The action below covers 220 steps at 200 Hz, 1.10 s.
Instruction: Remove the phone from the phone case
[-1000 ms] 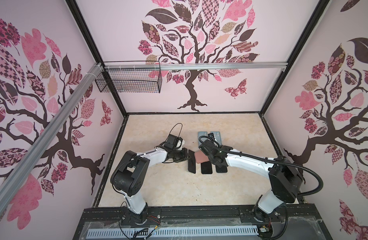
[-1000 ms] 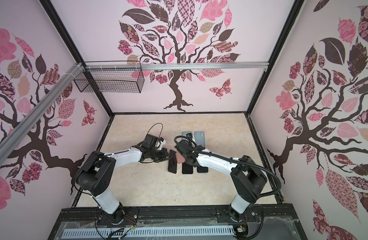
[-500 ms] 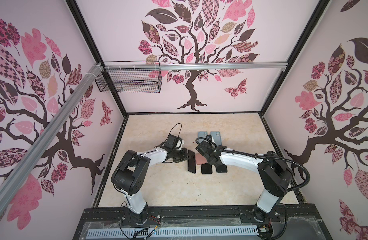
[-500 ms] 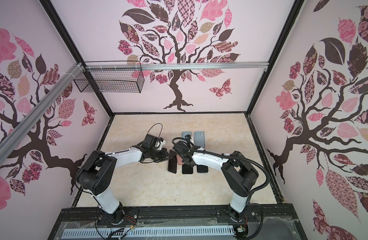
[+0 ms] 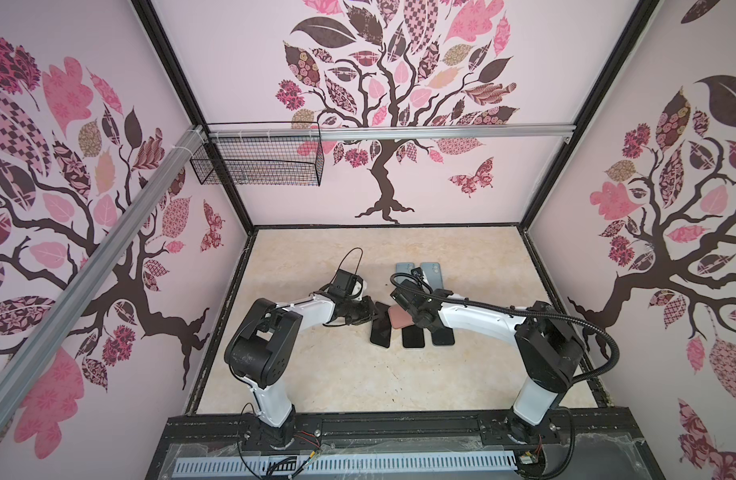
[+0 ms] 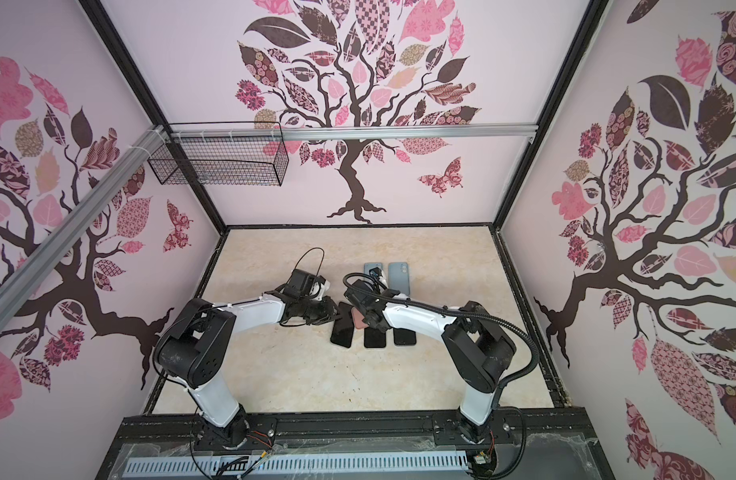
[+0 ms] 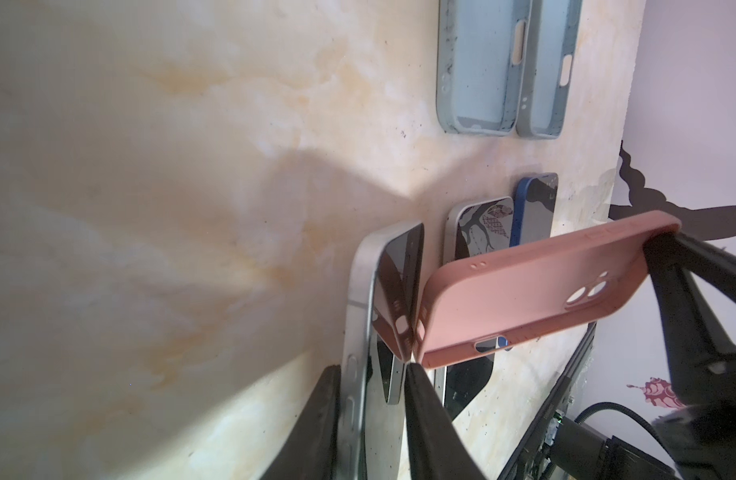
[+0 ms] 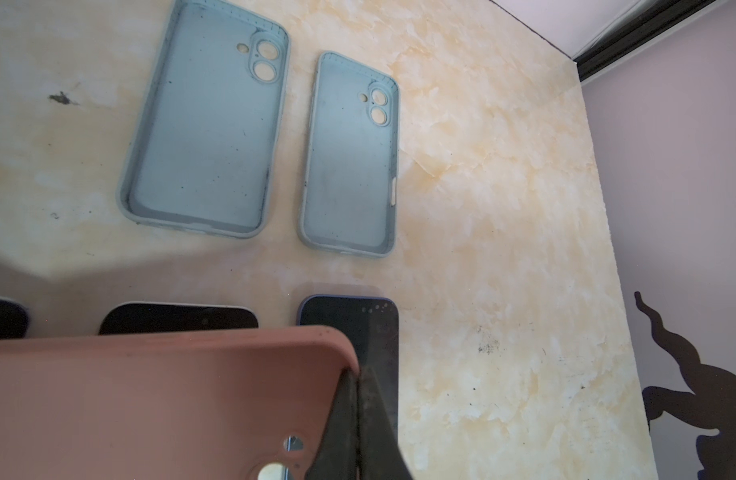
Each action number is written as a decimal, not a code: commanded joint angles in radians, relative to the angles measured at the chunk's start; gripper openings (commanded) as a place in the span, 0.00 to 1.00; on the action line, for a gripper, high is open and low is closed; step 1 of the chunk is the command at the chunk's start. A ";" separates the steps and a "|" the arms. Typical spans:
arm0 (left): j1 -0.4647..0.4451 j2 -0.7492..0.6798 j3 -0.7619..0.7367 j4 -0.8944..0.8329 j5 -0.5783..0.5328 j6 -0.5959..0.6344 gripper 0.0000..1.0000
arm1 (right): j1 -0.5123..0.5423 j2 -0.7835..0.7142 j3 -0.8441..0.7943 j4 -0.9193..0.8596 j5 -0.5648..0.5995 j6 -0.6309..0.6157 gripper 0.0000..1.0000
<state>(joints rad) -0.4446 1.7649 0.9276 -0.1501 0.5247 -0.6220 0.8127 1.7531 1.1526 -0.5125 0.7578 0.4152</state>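
- The right claw [image 8: 358, 399] is fully closed on the camera-end wall of the salmon-pink silicone phone case [image 7: 524, 291], holding it tilted above the beige marbled surface [image 5: 337, 374].
- The silver-framed black-screen phone [image 7: 360, 291] sits bare, outside the case, near the middle of the surface, tilted; one case corner touches its screen.
- The left claw [image 7: 369, 366] straddles the phone with jaws slightly apart; whether they press it cannot be told.
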 commanded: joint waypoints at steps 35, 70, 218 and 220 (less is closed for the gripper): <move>0.004 0.004 -0.022 0.042 -0.005 -0.014 0.37 | 0.001 0.026 0.027 -0.022 0.015 0.010 0.00; 0.006 0.001 -0.045 0.059 -0.009 -0.028 0.41 | 0.002 0.028 0.027 -0.024 0.020 0.010 0.00; 0.006 -0.078 -0.127 0.020 -0.103 -0.057 0.53 | 0.000 0.014 0.035 -0.026 0.017 0.000 0.00; 0.006 -0.081 -0.130 0.019 -0.104 -0.059 0.53 | 0.000 0.014 0.035 -0.027 0.017 -0.001 0.00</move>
<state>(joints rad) -0.4435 1.7260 0.8463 -0.1062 0.4583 -0.6651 0.8127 1.7531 1.1530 -0.5159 0.7635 0.4149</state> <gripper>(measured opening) 0.519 0.043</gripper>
